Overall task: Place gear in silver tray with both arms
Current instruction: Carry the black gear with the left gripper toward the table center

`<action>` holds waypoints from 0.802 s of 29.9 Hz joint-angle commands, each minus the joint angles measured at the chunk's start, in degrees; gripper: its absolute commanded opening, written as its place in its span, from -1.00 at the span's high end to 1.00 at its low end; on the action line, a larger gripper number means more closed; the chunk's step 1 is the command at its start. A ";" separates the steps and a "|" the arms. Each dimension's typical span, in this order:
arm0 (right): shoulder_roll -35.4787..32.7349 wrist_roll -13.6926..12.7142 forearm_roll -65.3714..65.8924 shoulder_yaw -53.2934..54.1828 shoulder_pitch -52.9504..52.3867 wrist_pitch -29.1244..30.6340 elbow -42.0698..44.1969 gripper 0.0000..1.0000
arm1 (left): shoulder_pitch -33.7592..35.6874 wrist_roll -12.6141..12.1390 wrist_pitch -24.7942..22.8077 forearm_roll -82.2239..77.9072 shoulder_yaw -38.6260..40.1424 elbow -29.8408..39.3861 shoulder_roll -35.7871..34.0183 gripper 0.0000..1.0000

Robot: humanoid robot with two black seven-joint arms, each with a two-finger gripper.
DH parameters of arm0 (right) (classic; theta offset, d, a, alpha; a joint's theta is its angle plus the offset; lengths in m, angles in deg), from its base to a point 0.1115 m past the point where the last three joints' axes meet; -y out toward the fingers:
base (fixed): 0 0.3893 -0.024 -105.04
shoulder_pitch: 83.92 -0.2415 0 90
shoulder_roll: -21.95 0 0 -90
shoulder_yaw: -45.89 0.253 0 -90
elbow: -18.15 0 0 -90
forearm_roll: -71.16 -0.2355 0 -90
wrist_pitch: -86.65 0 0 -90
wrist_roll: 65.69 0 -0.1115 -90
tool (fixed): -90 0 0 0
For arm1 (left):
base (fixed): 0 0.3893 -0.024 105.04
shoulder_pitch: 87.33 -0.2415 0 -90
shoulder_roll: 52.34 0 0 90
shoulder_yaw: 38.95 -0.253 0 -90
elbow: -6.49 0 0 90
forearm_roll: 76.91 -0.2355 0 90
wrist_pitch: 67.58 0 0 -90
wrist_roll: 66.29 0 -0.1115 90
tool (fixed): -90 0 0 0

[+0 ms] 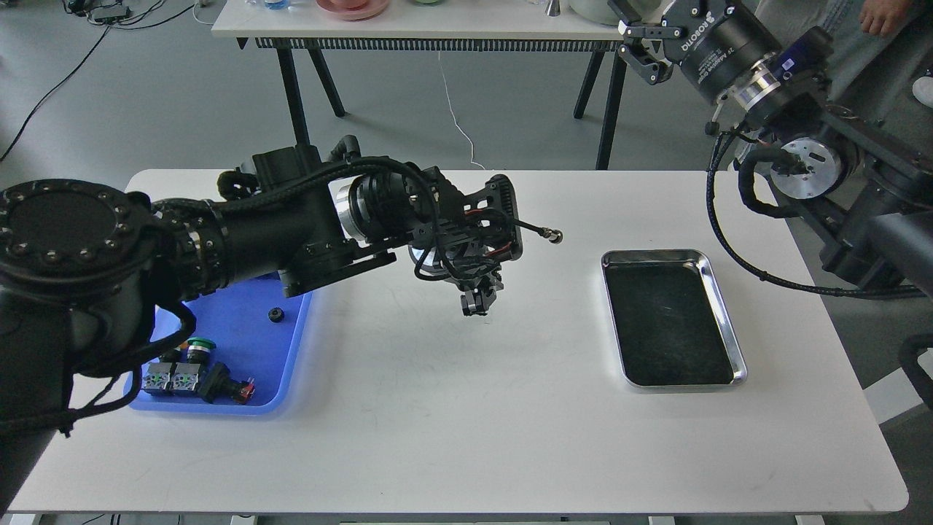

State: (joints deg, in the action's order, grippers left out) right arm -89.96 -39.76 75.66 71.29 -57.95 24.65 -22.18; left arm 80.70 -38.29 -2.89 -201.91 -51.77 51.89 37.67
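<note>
The gear (275, 315) is a small black ring lying in the blue plastic tray (290, 364) at the left. The silver tray (735, 343) sits empty on the right half of the white table. My left arm reaches across the blue tray to the table's middle. Its gripper (475, 300) points down above the bare tabletop, well right of the gear; its fingers are too small and dark to tell apart. My right gripper (635, 36) is raised high behind the table's far edge, above and beyond the silver tray, with fingers spread and empty.
Push-button switches (188, 370) lie at the blue tray's near end; my left arm hides its far end. A second table (452, 29) with dishes stands behind. A person (885, 14) stands at the top right.
</note>
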 commanded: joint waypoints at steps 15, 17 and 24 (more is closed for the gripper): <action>-0.23 0.00 -0.02 -0.61 1.54 0.00 0.96 -1.00 | -5.52 0.00 -0.01 0.00 -2.39 4.87 0.00 0.78; -0.23 0.00 -0.02 -0.87 1.62 0.00 0.96 -1.00 | -5.52 0.00 -0.01 0.00 -2.39 6.10 0.00 0.78; -0.23 0.00 0.07 -0.87 1.98 0.00 0.96 -1.00 | -5.87 0.00 -0.62 0.00 -2.39 11.72 0.00 0.78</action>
State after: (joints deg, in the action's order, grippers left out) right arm -90.20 -39.76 75.71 70.41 -56.02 24.65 -21.23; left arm 75.17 -38.30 -3.28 -201.92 -54.13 61.88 37.66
